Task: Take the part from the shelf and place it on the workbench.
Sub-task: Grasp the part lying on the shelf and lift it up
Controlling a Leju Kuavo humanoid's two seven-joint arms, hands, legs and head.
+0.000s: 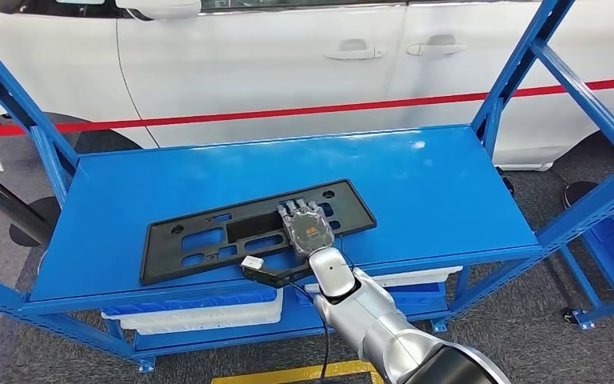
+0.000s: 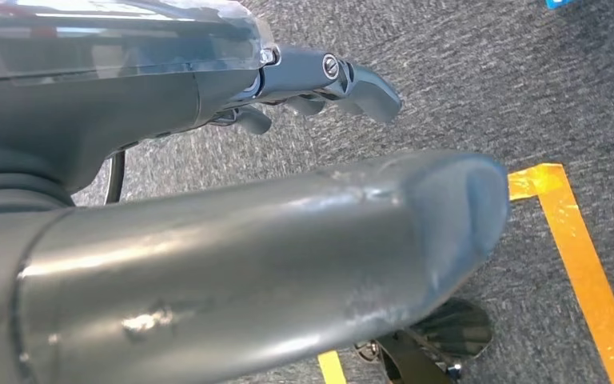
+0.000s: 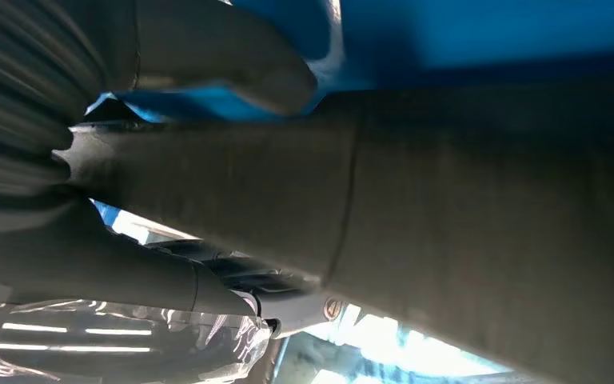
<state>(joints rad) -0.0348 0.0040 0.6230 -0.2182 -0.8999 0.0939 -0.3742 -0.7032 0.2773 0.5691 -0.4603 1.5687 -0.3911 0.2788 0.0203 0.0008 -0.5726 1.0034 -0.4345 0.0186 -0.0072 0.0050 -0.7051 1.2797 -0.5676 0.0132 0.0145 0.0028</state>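
Right arm (image 1: 384,328) enters from the bottom of the head frame; right hand (image 1: 308,226) lies on the black part (image 1: 232,232) mid-frame, grasp can't be confirmed from these views. Part lies flat on the blue shelf (image 1: 448,192), near its front edge. Left hand (image 2: 320,80) hangs over grey carpet with yellow tape (image 2: 584,264), fingers open on nothing; white car (image 1: 288,56) across the top.
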